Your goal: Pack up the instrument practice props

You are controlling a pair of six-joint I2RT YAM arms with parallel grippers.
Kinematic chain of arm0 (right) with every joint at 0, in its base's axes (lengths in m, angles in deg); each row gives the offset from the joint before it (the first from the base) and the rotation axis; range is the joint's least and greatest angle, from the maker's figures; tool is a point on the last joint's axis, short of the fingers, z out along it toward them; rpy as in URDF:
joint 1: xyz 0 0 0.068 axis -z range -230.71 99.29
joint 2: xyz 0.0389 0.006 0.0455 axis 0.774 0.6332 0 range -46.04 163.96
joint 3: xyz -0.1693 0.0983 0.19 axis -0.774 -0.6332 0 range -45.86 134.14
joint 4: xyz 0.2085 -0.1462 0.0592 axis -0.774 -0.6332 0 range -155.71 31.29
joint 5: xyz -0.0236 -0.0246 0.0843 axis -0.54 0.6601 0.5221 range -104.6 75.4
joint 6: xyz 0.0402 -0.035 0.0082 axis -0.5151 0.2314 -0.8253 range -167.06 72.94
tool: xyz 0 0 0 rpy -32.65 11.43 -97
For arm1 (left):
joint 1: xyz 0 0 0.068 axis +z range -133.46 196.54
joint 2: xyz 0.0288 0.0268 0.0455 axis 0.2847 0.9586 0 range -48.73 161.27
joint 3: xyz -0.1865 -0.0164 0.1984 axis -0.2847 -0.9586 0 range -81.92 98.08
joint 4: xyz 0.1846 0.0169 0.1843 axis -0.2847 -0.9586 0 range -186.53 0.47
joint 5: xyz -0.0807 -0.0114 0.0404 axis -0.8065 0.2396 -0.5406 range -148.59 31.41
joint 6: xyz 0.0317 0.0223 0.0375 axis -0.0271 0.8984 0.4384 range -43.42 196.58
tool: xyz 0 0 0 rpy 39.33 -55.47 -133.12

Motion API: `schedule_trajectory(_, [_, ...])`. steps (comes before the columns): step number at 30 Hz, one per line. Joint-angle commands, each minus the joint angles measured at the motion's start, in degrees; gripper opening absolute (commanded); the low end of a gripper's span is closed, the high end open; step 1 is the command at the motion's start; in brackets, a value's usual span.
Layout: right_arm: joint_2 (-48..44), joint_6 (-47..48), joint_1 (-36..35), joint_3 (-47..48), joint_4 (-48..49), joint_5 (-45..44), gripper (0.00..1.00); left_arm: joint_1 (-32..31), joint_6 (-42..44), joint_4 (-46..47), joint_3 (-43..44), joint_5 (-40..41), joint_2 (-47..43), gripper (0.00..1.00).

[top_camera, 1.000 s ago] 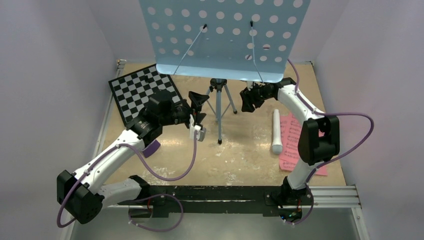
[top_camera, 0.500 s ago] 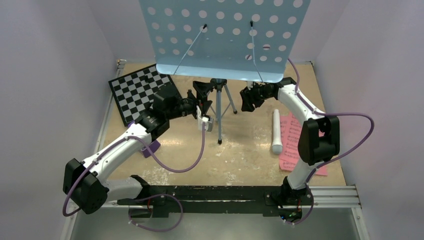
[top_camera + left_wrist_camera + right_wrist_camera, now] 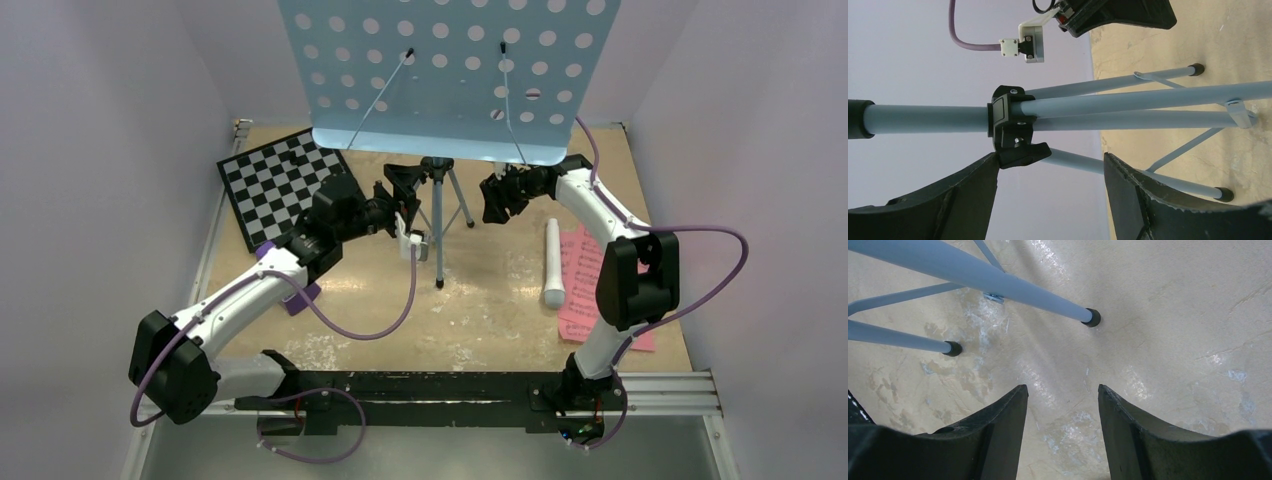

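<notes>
The light-blue perforated music stand (image 3: 450,70) rises at the back on a thin grey tripod (image 3: 438,215). My left gripper (image 3: 408,185) is open just left of the tripod's black clamp collar (image 3: 1010,122). One fingertip (image 3: 990,167) is beside the collar's knob, and nothing is held between the jaws. My right gripper (image 3: 492,205) hangs open to the right of the tripod, above bare table near two leg feet (image 3: 1092,317). The white microphone (image 3: 552,262) lies beside the pink sheet music (image 3: 585,290). The purple wedge (image 3: 300,297) shows partly under my left arm.
A black-and-white chessboard (image 3: 270,185) lies at the back left. White walls close in the table on three sides. My right arm's purple cable (image 3: 715,270) loops over the pink pages. A metal rail (image 3: 660,385) runs along the near edge.
My left arm has reached forward and to the right, bringing its open gripper up to the tripod's collar. The right arm has not moved.
</notes>
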Motion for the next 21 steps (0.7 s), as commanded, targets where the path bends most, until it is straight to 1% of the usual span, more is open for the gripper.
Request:
schedule_trajectory(1, [-0.8, -0.9, 0.1, 3.0, -0.5, 1.8, 0.58, -0.1, 3.1, -1.2, -2.5, 1.6, -0.2, 0.78])
schedule_trajectory(4, [-0.6, -1.0, 0.1, 3.2, -0.6, 1.7, 0.58, -0.1, 4.0, -1.8, -2.9, 3.8, 0.7, 0.78])
schedule_trajectory(9, [-0.7, -1.2, 0.1, 3.2, -0.7, 1.8, 0.58, -0.1, 0.9, -1.0, -2.0, 8.2, 2.1, 0.77])
schedule_trajectory(15, [-0.8, -1.3, 0.4, 3.0, -1.1, 2.1, 0.58, -0.1, -3.0, -3.6, -1.7, 9.0, 2.1, 0.77])
schedule_trajectory(18, [-1.8, -3.1, 2.4, 3.3, -1.7, 5.6, 0.59, -0.1, -8.8, -7.4, -1.7, 9.1, 1.5, 0.77])
schedule_trajectory(21, [-4.3, -5.4, 6.4, 2.9, -1.2, 13.9, 0.61, -0.1, -15.7, -12.5, -1.5, 8.6, 0.3, 0.77])
